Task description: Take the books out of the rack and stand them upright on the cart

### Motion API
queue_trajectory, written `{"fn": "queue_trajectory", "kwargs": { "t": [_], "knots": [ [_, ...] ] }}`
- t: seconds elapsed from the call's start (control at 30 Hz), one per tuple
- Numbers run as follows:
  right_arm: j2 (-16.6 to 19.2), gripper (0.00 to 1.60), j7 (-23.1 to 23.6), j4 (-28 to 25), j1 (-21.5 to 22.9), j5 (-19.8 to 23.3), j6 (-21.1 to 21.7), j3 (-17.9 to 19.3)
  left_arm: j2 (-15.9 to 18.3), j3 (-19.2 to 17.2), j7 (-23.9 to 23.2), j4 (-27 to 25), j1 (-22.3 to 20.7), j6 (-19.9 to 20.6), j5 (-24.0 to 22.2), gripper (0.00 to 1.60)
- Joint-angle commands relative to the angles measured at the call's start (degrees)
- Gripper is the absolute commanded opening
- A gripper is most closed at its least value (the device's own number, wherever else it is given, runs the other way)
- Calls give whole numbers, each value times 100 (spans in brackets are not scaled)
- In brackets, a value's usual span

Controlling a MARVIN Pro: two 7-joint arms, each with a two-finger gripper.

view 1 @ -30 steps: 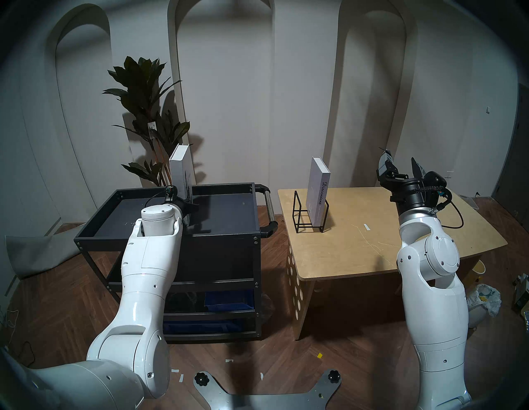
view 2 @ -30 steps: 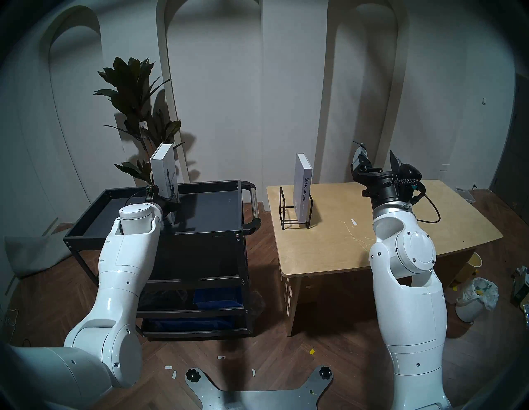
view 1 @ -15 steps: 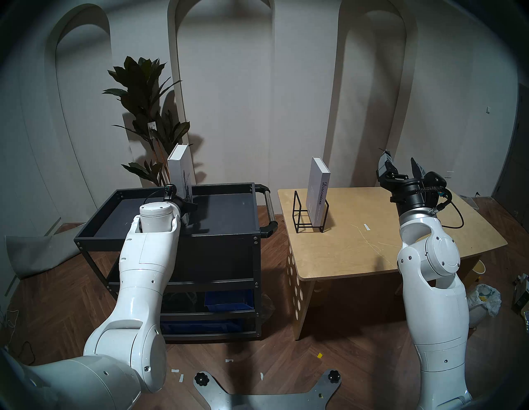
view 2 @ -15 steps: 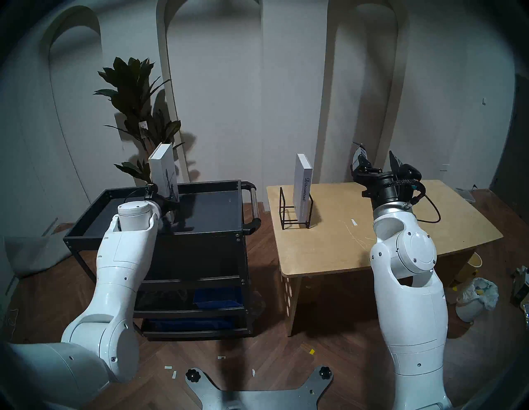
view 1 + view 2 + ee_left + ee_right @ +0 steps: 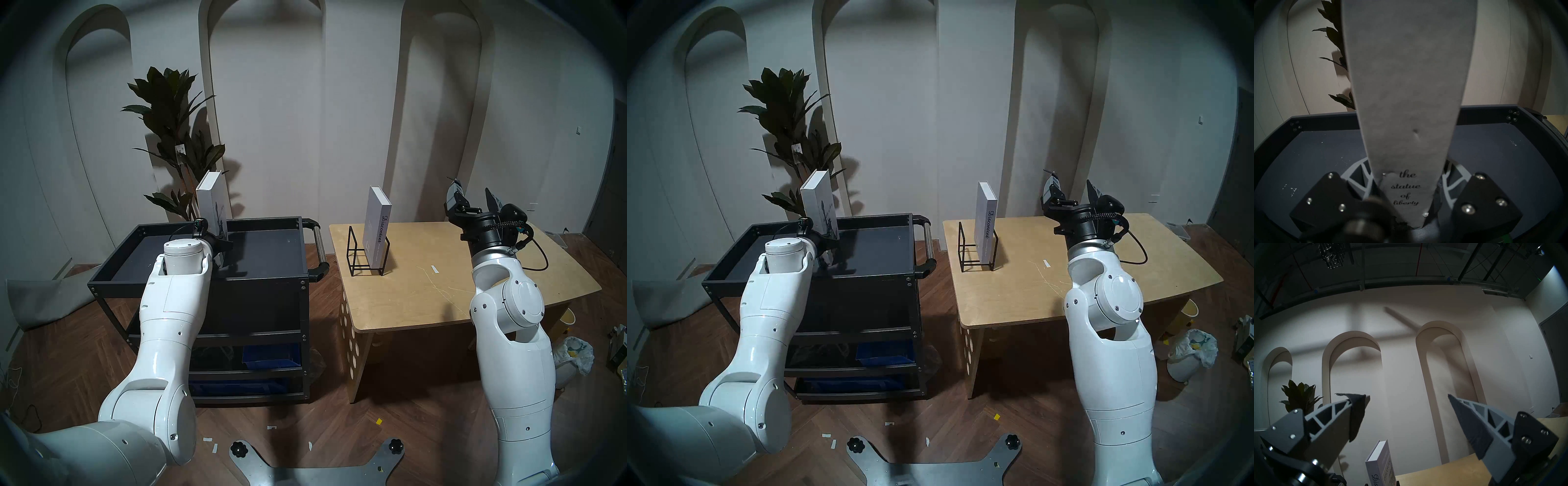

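Observation:
My left gripper (image 5: 222, 246) is shut on the lower part of the thick white book (image 5: 212, 203), spine reading "the statue of liberty" (image 5: 1407, 84). It holds the book nearly upright, top leaning a little left, over the top shelf of the black cart (image 5: 264, 279). I cannot tell whether its lower edge touches the shelf. The grey-lavender "Discontent" book (image 5: 376, 230) stands in the black wire rack (image 5: 351, 251) on the wooden table (image 5: 424, 288). My right gripper (image 5: 473, 197) is open and empty, raised over the table's far right, fingers pointing up.
A tall potted plant (image 5: 169, 112) stands just behind the cart. The cart's steel bar handle (image 5: 319, 242) faces the table across a narrow gap. Blue bins (image 5: 271, 359) sit on the lower shelves. A white bag (image 5: 573, 356) and clutter lie on the floor at right.
My left arm has shifted slightly left with the white book, whose top now leans a bit more left. My right gripper has not moved, still open.

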Motion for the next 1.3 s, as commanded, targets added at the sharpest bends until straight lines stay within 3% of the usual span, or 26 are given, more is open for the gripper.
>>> {"fn": "queue_trajectory", "kwargs": {
  "t": [0.0, 0.03, 0.07, 0.13, 0.2, 0.3, 0.4, 0.47, 0.53, 0.57, 0.83, 1.27],
  "knots": [
    [-14, 160, -10, -173, 43, 7, 9, -22, -11, -13, 47, 13, -50, -8, 4, 83],
    [-14, 160, -13, -177, 45, 4, 11, -26, -9, -12, 54, 22, -53, -14, 6, 96],
    [-15, 160, -14, -179, 47, 6, 13, -28, -8, -14, 58, 30, -54, -23, 4, 96],
    [-15, 160, -22, -185, 49, 4, 20, -31, -7, -16, 65, 46, -59, -31, 2, 78],
    [-19, 160, -31, -190, 52, 7, 28, -35, -5, -15, 68, 58, -64, -38, 2, 80],
    [-22, 160, -40, -194, 56, 9, 36, -42, -3, -11, 77, 67, -69, -49, 3, 101],
    [-20, 160, -51, -195, 64, 6, 50, -47, -6, -5, 96, 68, -73, -57, 11, 105],
    [-16, 160, -57, -190, 78, 6, 59, -50, -8, -7, 95, 74, -78, -63, 5, 134],
    [-12, 160, -63, -182, 93, 4, 68, -52, -6, -4, 88, 75, -77, -85, 2, 142],
    [-10, 160, -64, -178, 102, 6, 72, -54, -3, -6, 67, 64, -70, -100, -8, 160],
    [-6, 160, -77, -125, 165, 9, 95, -76, -81, -78, 157, -208, 37, -133, -33, 160],
    [15, 160, -7, 23, 218, 63, 88, -74, -202, -88, 422, -1286, 598, -247, 49, 160]
  ]
}}
